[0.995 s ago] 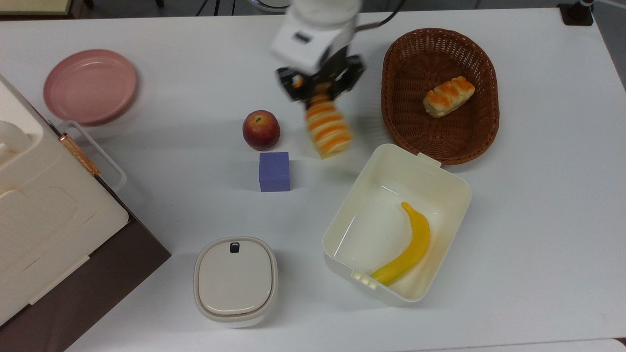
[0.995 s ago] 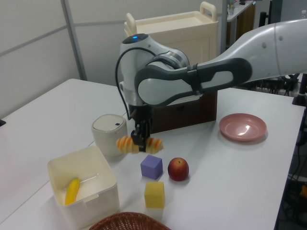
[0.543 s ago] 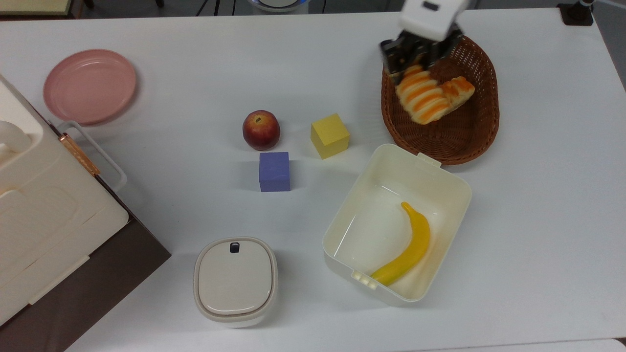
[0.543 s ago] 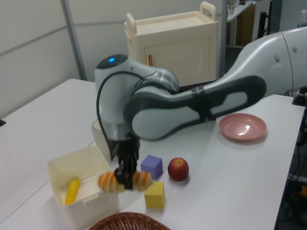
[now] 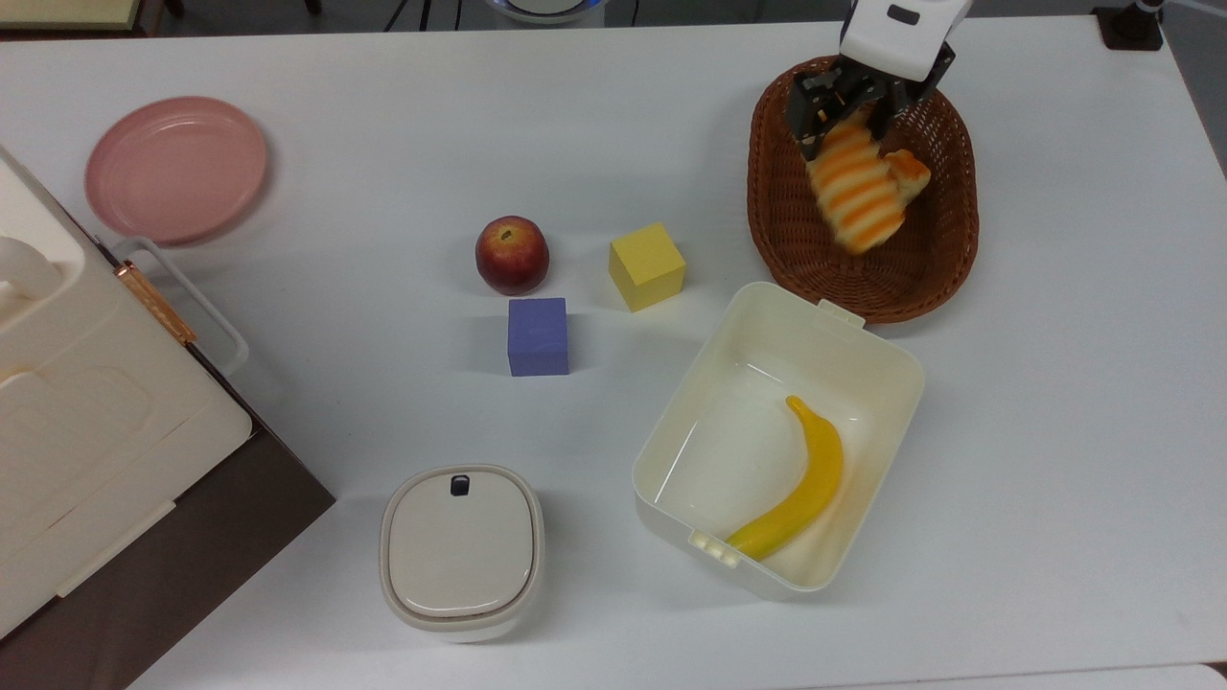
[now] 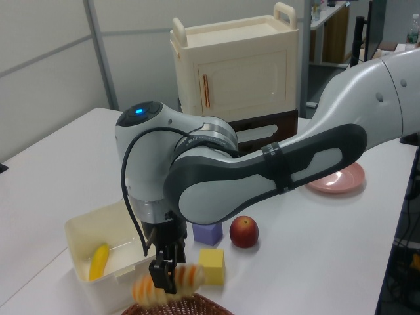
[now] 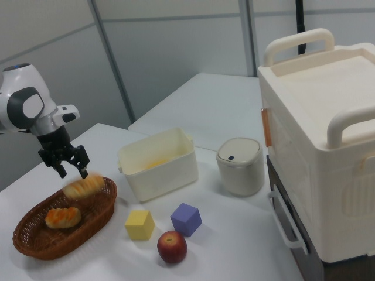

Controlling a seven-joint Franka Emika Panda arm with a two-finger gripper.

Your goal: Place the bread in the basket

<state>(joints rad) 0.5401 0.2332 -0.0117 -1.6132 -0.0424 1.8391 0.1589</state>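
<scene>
— White tabletop (image 5: 383, 153) from above, what's on it?

— Pink plate (image 5: 176, 169) at the top view's left, apple (image 5: 512, 254), purple cube (image 5: 538, 335) and yellow cube (image 5: 647, 265) in the middle, a lidded pot (image 5: 462, 551), and a cream tub (image 5: 882, 364) with a banana (image 5: 796, 484) in it. The gripper (image 5: 844, 115) sits over the basket (image 5: 776, 230), letting go of the upper end of the bread (image 5: 856, 187). Half a second ago it was at the basket's left rim in the top view; now it's further in, and the loaf is over the middle, covering most of the small roll (image 5: 911, 172).

— And a second ago?

— The loaf was out over the table, hiding the yellow cube. That cube is in plain sight now.

— Left view?

— The arm (image 6: 262, 177) has swung closer and lower. The gripper (image 6: 164, 272) has let go of the bread (image 6: 170, 281) just above the basket (image 6: 177, 305) rim at the bottom edge; earlier it was level with the tub (image 6: 85, 256).

— Right view?

— The gripper (image 7: 64, 165) is open above the bread (image 7: 85, 185), which is blurred, above the basket (image 7: 35, 240) near its far end. The roll (image 7: 63, 216) lies inside. I can't tell whether the loaf touches the wicker.
</scene>
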